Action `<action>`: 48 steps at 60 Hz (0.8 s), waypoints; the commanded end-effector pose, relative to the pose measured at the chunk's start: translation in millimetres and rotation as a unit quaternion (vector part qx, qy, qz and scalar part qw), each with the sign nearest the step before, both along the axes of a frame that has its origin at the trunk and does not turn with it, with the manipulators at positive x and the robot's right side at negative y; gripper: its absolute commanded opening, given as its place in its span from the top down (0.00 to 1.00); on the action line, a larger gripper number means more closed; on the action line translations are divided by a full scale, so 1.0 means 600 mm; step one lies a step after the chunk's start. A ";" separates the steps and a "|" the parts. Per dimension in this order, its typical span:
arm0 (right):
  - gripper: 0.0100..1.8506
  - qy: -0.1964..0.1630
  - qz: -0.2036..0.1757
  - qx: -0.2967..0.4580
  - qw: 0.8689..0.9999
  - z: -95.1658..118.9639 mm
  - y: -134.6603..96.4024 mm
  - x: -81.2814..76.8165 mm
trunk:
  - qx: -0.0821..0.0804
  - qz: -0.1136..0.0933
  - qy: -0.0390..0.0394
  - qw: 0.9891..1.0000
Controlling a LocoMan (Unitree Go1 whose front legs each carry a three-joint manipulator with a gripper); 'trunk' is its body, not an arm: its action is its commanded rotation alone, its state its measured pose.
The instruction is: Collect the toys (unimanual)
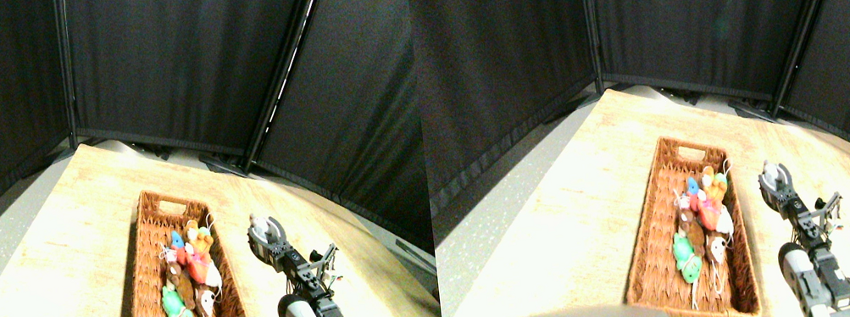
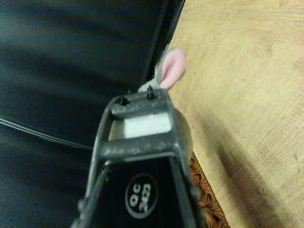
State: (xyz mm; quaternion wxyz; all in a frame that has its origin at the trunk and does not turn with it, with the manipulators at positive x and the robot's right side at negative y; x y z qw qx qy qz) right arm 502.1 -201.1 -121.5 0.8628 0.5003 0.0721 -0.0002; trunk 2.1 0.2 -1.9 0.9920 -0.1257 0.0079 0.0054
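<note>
A grey toy mouse with a pink ear sits in my right gripper, which is shut on it just right of the long wicker basket and above the table. In the wrist view only the ear and a bit of grey head stick out past the dark jaw frame. Several toys lie piled in the basket: blue, orange, red-pink, white, brown and green.
The basket stands lengthwise on a light wooden table. Black curtain panels close off the back and both sides. The basket's corner shows beside the jaw in the wrist view.
</note>
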 end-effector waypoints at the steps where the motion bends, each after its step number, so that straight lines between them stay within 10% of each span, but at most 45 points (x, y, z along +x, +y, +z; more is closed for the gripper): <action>1: 0.95 -0.014 0.019 -0.005 1.000 0.019 0.013 0.004 | -0.012 0.008 -0.015 1.000; 48: 0.97 0.045 0.143 0.023 0.988 0.040 0.149 -0.009 | -0.076 0.061 -0.031 0.995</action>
